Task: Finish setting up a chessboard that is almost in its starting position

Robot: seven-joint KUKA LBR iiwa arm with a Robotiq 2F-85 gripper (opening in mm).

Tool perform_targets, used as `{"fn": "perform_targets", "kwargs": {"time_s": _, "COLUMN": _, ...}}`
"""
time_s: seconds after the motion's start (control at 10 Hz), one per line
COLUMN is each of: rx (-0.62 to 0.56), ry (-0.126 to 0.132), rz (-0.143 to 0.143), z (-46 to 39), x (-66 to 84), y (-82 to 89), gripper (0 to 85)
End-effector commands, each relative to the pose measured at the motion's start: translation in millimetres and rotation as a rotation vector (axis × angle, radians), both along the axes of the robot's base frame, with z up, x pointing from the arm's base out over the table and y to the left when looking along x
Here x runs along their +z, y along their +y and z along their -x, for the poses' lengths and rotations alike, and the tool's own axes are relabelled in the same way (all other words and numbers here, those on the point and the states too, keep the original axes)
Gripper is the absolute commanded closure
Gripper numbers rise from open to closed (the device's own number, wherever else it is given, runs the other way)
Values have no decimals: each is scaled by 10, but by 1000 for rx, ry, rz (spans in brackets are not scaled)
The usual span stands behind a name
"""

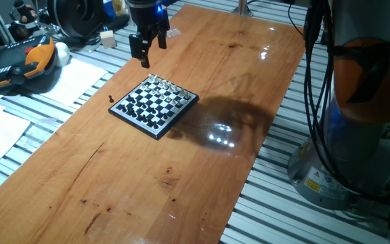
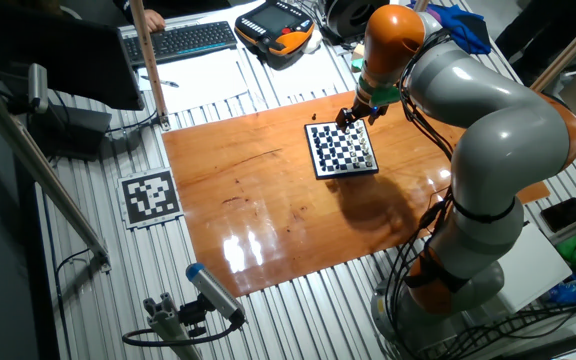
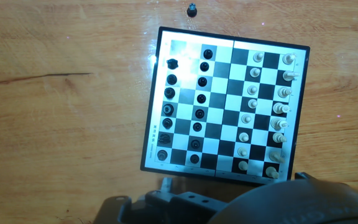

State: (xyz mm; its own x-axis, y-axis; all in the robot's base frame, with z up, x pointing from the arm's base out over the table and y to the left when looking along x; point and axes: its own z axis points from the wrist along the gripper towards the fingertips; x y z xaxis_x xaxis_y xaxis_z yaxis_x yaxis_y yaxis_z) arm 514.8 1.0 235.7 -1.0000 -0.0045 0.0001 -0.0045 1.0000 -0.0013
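Observation:
The chessboard (image 1: 134, 123) is small and black-framed and lies on the wooden table, also in the other fixed view (image 2: 348, 175) and the hand view (image 3: 149, 124). Dark pieces line one side and silvery-white pieces (image 3: 281, 93) the opposite side. One dark piece (image 3: 192, 9) stands alone on the wood just off the board's dark side, seen too in one fixed view (image 1: 111, 99). The board's corner square (image 3: 179, 46) nearest that piece is bare. My gripper (image 1: 152, 49) hangs open above the board's far corner, holding nothing.
The wooden tabletop (image 1: 181, 190) lies on a slatted metal bench. Beyond the table's far left edge are papers (image 1: 80, 78), an orange-and-black pendant (image 1: 19, 64) and a small block (image 1: 108, 38). A keyboard (image 2: 183, 40) and a marker tag (image 2: 149, 196) lie off the wood.

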Motion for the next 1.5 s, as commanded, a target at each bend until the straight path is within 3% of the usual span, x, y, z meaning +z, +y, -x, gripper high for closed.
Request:
{"fn": "perform_targets", "kwargs": {"time_s": 0.0, "rx": 107, "ry": 218, "rz": 162, "z": -2, "x": 2, "y": -2, "gripper": 850}}
{"fn": "perform_targets", "kwargs": {"time_s": 1.2, "rx": 104, "ry": 218, "rz": 159, "z": -2, "x": 2, "y": -4, "gripper": 850}}
{"fn": "perform_targets", "kwargs": {"time_s": 1.4, "rx": 37, "ry": 193, "rz": 167, "z": -2, "x": 2, "y": -4, "gripper": 850}}
